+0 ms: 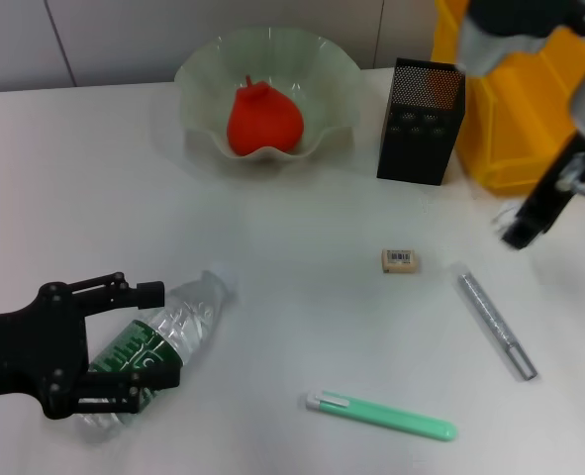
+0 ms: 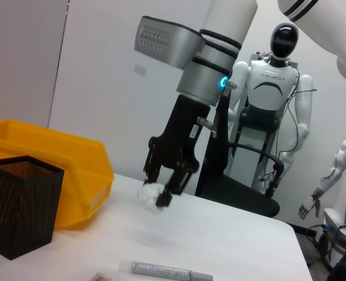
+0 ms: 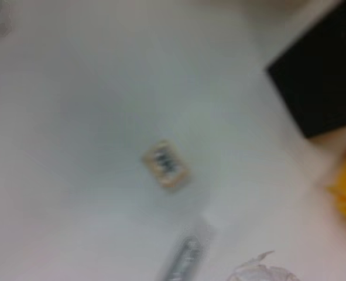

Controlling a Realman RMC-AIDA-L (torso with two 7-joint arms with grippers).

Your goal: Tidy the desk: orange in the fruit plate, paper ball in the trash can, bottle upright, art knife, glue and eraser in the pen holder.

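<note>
Meanwhile left gripper [image 1: 146, 336] around bottle [image 1: 163, 341], right gripper [image 2: 161, 188] pinching paper ball [image 2: 150, 193]

The counter [image 1: 272, 257] looks smooth and matt white. The bottle [image 1: 168, 341] is clear, crinkled plastic; the bowl [image 1: 198, 84] translucent and glossy; the pen holder [image 1: 421, 124] perforated black metal; the bin [image 1: 515, 148] glossy yellow plastic.
</note>
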